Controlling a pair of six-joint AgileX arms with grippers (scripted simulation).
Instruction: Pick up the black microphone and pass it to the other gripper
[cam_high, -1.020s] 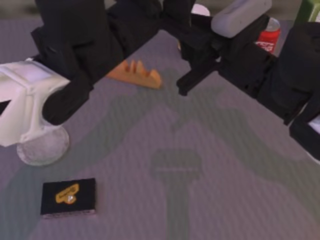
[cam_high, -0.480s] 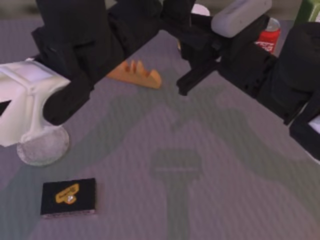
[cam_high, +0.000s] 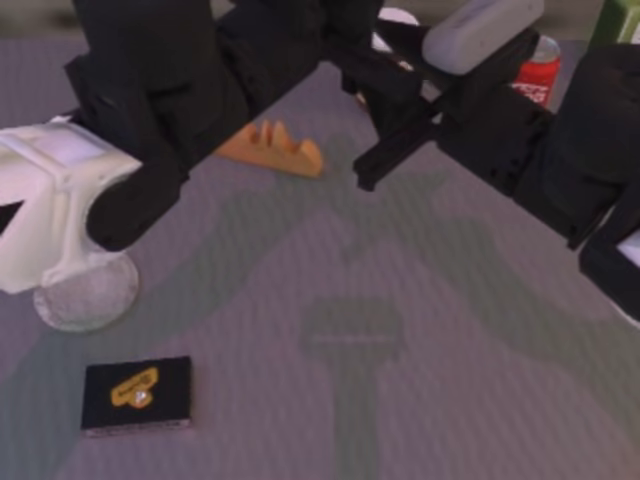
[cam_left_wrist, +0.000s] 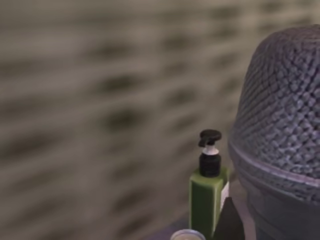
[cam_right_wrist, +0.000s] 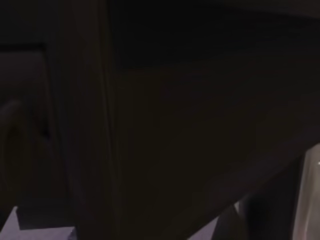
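Black microphone (cam_left_wrist: 280, 125) found off the table, raised at the upper centre of the top view, where left arm (cam_high: 150, 90) and right arm (cam_high: 560, 140) meet. Mesh head very close to the left wrist camera, looming large there, with the green pump bottle (cam_left_wrist: 207, 195) well behind it. Body not separable with confidence from the dark arm parts in the top view.

Left gripper and right gripper both lost in that dark mass. Cannot tell whether either is apart, together or clamped on the microphone. Right wrist view dark.

Handling, as a judgement: likely light and rigid. Slim, smooth, round barrel, so prone to rolling or swivelling in a two-finger hold if taken off-centre. Mesh dome best left untouched, as curved, possibly dentable and a poor seat for flat pads. Best hold judged to be across the barrel, near its middle for the giver, with a free length of barrel left for the receiver. Release advisable only once the second hold is firm.

Also noted on the table: red soda can (cam_high: 538, 72) at the upper right, orange toothed piece (cam_high: 272, 148) in the upper middle, flat black box (cam_high: 137, 393) at the lower left.
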